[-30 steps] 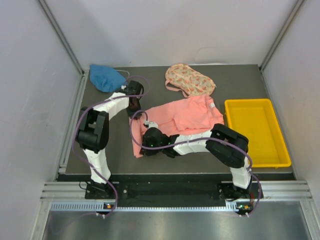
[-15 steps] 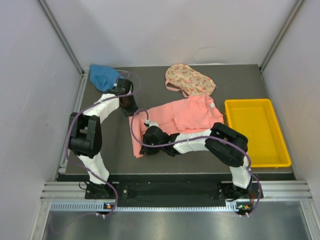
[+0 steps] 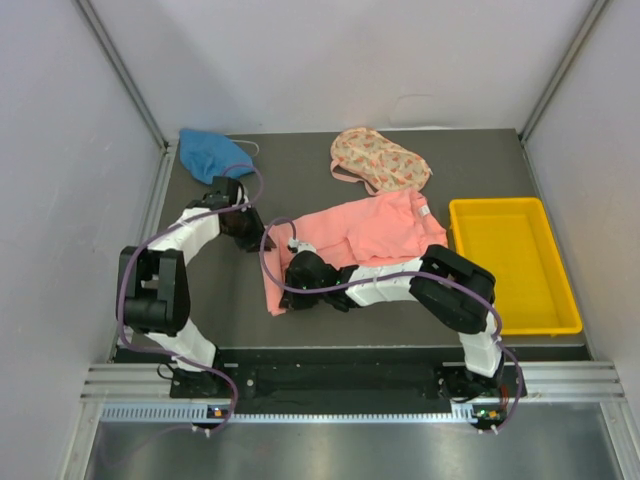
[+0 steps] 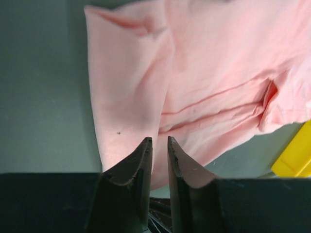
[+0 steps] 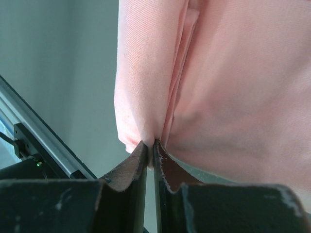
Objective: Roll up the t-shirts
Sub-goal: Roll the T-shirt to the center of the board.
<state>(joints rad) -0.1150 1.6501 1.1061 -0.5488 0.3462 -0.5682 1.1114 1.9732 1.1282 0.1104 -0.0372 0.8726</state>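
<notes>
Though no roll shows anywhere yet, the work looks to be starting on the nearest garment. At the near left corner of the pink t-shirt (image 3: 375, 230), the right gripper (image 5: 150, 144) is closed on a fold of the hem, with the cloth pinched between its tips. From there the shirt runs away to the right across the middle of the table (image 3: 225, 295). It lies mostly flat with long creases, and its label end is next to the yellow tray (image 3: 512, 265). At the shirt's far left edge hovers the left gripper (image 4: 158, 141), its jaws a narrow slit apart with nothing between them. Its wrist view shows the cloth below and beyond the tips, seemingly untouched. Farther back, the blue t-shirt (image 3: 210, 155) sits in a heap at the left corner. The flowered t-shirt (image 3: 380, 160) sits in another heap near the middle, and both are well apart from either gripper. By my judgement, all three rolls are left to do.
</notes>
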